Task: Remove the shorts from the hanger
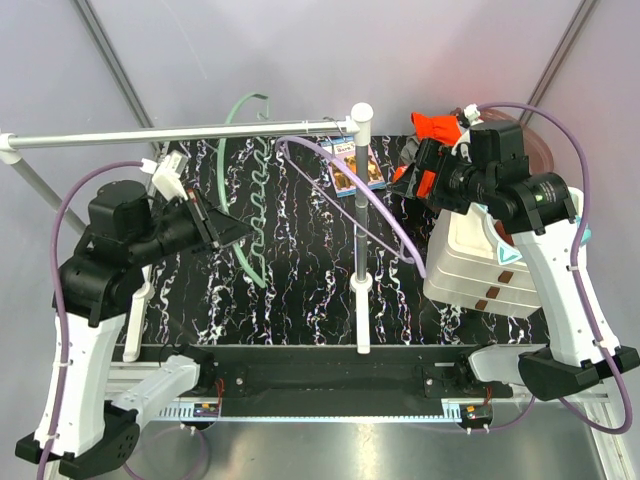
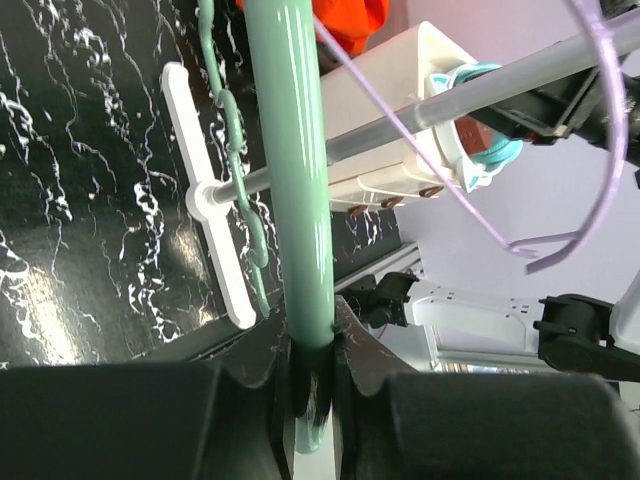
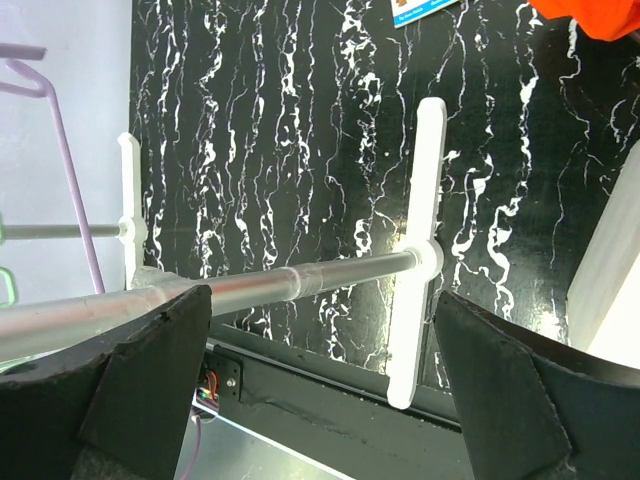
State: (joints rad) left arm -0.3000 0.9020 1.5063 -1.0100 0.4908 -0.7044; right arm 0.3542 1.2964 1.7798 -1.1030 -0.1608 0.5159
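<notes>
My left gripper [image 1: 228, 232] is shut on the thick bar of a bare green hanger [image 1: 250, 205], held above the marbled table; the left wrist view shows the fingers [image 2: 375, 360] clamped round that bar [image 2: 290, 180]. The orange-red shorts [image 1: 436, 125] lie bunched at the back right, off any hanger, and also show in the left wrist view [image 2: 350, 20] and the right wrist view [image 3: 590, 15]. My right gripper [image 1: 415, 168] hovers just in front of them, open and empty [image 3: 320, 340]. A bare purple hanger [image 1: 350, 200] hangs on the rack. The grey shorts are partly in view beside the orange-red shorts.
A white-footed rack with metal rails [image 1: 180, 131] and an upright post [image 1: 360, 230] stands across the table. Stacked white containers [image 1: 480, 265] sit at the right. A small printed card [image 1: 355, 165] lies near the back. The rail also crosses the right wrist view [image 3: 300, 282].
</notes>
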